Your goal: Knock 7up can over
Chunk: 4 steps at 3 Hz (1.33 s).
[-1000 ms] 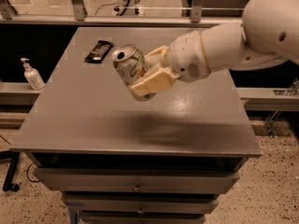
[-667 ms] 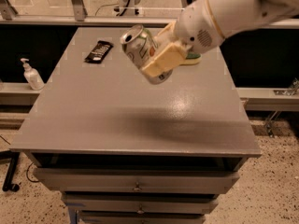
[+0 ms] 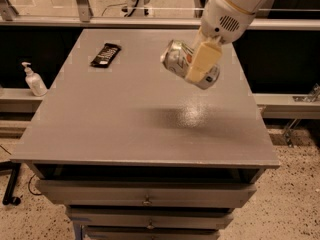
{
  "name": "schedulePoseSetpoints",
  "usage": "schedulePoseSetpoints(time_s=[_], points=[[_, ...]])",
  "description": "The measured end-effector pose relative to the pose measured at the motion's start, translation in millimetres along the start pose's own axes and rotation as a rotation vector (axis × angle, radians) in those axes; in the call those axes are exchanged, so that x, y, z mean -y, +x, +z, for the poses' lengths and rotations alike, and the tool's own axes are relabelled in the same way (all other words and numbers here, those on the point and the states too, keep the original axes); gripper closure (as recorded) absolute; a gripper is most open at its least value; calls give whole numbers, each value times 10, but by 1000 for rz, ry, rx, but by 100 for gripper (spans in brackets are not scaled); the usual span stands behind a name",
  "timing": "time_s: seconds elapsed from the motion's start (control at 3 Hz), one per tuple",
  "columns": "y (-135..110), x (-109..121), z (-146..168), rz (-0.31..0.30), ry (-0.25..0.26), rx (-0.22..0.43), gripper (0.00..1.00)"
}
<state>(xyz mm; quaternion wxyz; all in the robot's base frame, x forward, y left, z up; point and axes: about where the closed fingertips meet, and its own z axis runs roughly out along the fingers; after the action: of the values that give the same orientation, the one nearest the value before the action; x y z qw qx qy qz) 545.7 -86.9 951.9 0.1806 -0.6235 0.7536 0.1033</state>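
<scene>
The 7up can is a silver can with green lettering, tilted on its side in the air above the right middle of the grey table. My gripper is shut on the can, with one cream-coloured finger lying across its front. The white arm comes down from the upper right. The can's shadow falls on the table below it.
A dark snack bar lies near the table's far left. A hand sanitizer bottle stands on a ledge left of the table. Drawers sit under the table's front edge. A ledge runs along the right side.
My arm has carried the can to the right and toward the table's far side; the can stays tilted in the grip.
</scene>
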Motion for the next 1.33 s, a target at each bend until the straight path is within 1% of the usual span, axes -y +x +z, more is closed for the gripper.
schedulePoseSetpoints(time_s=[0.33, 0.67, 1.0, 1.33], points=[[553, -18, 102, -8, -38, -255, 100], [911, -83, 173, -2, -54, -406, 100], [1171, -246, 206, 28, -68, -497, 100], [1270, -386, 259, 64, -65, -509, 100]])
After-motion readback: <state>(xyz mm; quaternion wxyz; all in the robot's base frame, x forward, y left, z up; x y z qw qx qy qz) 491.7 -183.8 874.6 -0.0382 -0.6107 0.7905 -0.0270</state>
